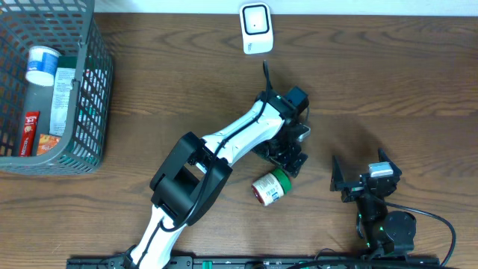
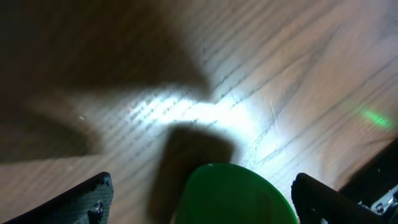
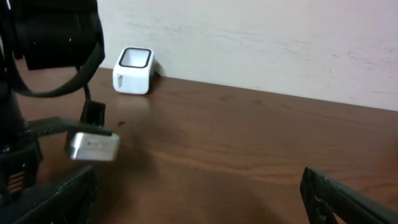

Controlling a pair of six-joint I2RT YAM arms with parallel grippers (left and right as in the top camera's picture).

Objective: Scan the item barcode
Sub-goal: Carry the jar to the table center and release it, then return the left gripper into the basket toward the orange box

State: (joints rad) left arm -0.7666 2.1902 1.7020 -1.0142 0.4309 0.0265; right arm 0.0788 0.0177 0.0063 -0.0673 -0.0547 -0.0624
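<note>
The item is a small jar (image 1: 270,187) with a green lid and a white label, lying on its side on the wooden table. My left gripper (image 1: 286,161) hovers just beyond its lid end, open. In the left wrist view the green lid (image 2: 235,198) fills the space between the wide-apart fingers (image 2: 93,194), touching neither. The white scanner (image 1: 256,28) stands at the table's far edge and shows again as a small white scanner (image 3: 132,70). My right gripper (image 1: 357,175) stands open to the right of the jar, holding nothing.
A grey wire basket (image 1: 89,112) with several packaged goods sits at the far left. The left arm (image 1: 224,146) stretches diagonally across the table's middle. A wall (image 3: 261,43) rises behind the scanner.
</note>
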